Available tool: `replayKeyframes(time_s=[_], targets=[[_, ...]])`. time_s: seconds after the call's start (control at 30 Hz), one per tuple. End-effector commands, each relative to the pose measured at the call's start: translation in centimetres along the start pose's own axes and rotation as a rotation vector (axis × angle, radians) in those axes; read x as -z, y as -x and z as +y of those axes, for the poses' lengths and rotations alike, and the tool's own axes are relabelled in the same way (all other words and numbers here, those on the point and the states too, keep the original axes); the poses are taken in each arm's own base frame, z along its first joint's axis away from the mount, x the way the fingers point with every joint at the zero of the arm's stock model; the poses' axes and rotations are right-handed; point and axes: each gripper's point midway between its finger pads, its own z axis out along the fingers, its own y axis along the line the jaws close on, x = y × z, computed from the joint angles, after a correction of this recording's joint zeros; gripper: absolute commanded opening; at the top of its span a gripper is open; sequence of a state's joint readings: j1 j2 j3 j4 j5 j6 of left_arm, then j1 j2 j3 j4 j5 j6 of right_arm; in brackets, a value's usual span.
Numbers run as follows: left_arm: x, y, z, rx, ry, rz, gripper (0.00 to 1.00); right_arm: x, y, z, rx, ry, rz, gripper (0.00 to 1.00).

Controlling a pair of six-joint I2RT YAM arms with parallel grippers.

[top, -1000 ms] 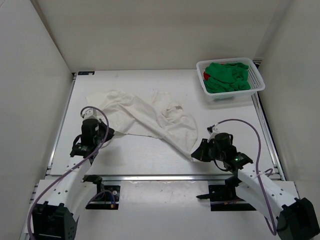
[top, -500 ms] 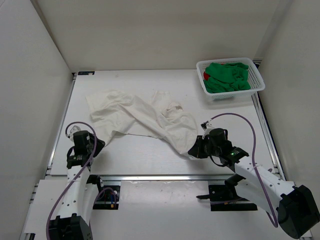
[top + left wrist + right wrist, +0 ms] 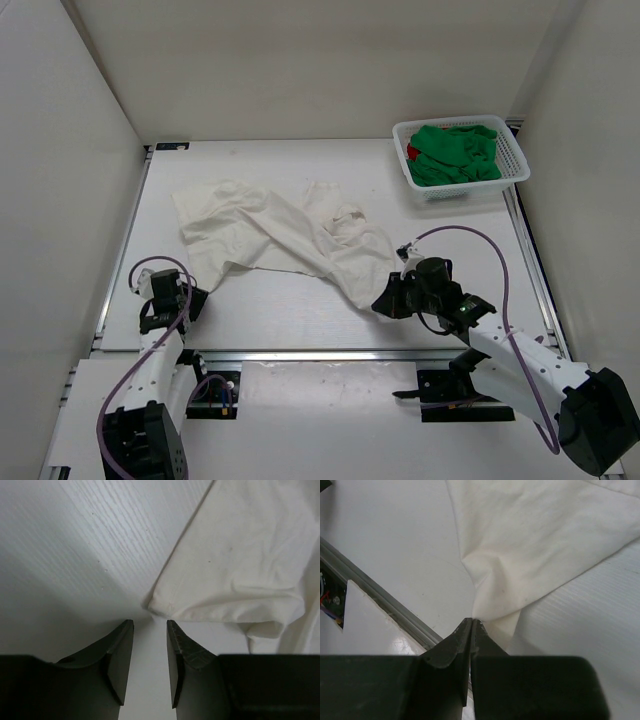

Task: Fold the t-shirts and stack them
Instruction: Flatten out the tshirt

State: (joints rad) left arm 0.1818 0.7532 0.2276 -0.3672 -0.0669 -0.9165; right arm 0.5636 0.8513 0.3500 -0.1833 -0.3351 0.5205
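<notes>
The cream-white t-shirt (image 3: 280, 235) lies crumpled and spread across the middle of the table. My right gripper (image 3: 384, 303) is shut on its near right corner (image 3: 485, 610), low over the table. My left gripper (image 3: 192, 300) is open and empty at the near left, and the shirt's near left corner (image 3: 165, 605) lies just ahead of its fingertips without touching them. The green t-shirt (image 3: 455, 152) is bunched in the basket. The red t-shirt (image 3: 412, 152) shows only as a sliver beside it.
The white mesh basket (image 3: 470, 190) stands at the far right corner. A metal rail (image 3: 320, 353) runs along the table's near edge, also seen in the right wrist view (image 3: 385, 600). White walls close in the left, back and right.
My left arm has drawn back toward the near left, away from the shirt's edge. My right gripper has shifted slightly left with the shirt's corner, slackening the cloth.
</notes>
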Motion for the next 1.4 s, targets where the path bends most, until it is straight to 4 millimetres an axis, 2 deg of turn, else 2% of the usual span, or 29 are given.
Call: replayKeyframes(time_s=[0.0,0.07,0.33,0.47,0.5,0.6,0.7,0.83,0.9,1.0,1.03,1.1,1.2,1.23,1.3,1.33,1.37], targets=[[-1.0,-0.7,1.2,0.072,0.024,-0.001,0.44,0.2,1.7,1.7,0.047,0.057,-0.054,0.0],[-1.4,-0.9,1.3,0.107,0.025,-0.002,0.39,0.2,1.7,1.8,0.05,0.059,-0.056,0.0],[-1.8,-0.8,0.6,0.153,0.009,-0.005,0.37,0.5,2.4,1.8,0.047,0.063,-0.084,0.0],[-1.9,-0.6,0.5,0.149,0.003,-0.015,0.19,0.6,2.5,1.7,0.042,0.056,-0.088,0.0],[-2.0,-0.4,0.8,0.157,0.01,-0.021,0.11,0.7,2.5,1.8,0.043,0.057,-0.092,0.0],[-1.7,1.6,-0.2,0.141,-0.015,-0.076,0.0,0.7,2.1,1.5,0.04,0.048,-0.084,0.0],[-1.2,3.0,-1.7,0.088,-0.03,-0.099,0.0,0.9,2.6,1.3,0.032,0.031,-0.097,0.0],[1.0,6.3,-6.7,-0.017,-0.132,-0.158,0.0,1.3,3.2,0.7,0.008,-0.01,-0.103,0.0],[2.7,8.6,-9.9,-0.073,-0.184,-0.186,0.0,1.4,2.6,0.3,-0.002,-0.038,-0.073,0.0],[3.7,11.1,-11.6,-0.12,-0.213,-0.2,0.0,1.3,0.6,-0.2,-0.026,-0.067,-0.013,0.0],[3.7,11.0,-11.7,-0.143,-0.22,-0.189,0.0,1.1,-0.3,-0.6,-0.048,-0.079,0.006,0.0],[3.9,11.3,-11.6,-0.162,-0.222,-0.205,0.0,0.3,-4.1,0.4,-0.057,-0.036,0.124,0.0],[3.5,10.2,-10.7,-0.178,-0.228,-0.196,0.0,-0.2,-6.5,0.1,-0.019,-0.064,0.248,0.02],[3.0,9.4,-10.0,-0.177,-0.22,-0.173,0.0,-0.3,-5.7,0.8,0.005,-0.054,0.244,0.04],[3.0,9.3,-10.0,-0.178,-0.237,-0.16,0.0,0.1,-3.5,0.5,0.056,-0.096,0.22,0.24],[2.9,9.1,-10.0,-0.178,-0.24,-0.146,0.0,0.3,-3.0,0.4,0.068,-0.112,0.206,0.27],[2.8,9.1,-9.9,-0.188,-0.239,-0.136,0.0,1.0,-1.2,0.4,0.085,-0.13,0.148,0.33]])
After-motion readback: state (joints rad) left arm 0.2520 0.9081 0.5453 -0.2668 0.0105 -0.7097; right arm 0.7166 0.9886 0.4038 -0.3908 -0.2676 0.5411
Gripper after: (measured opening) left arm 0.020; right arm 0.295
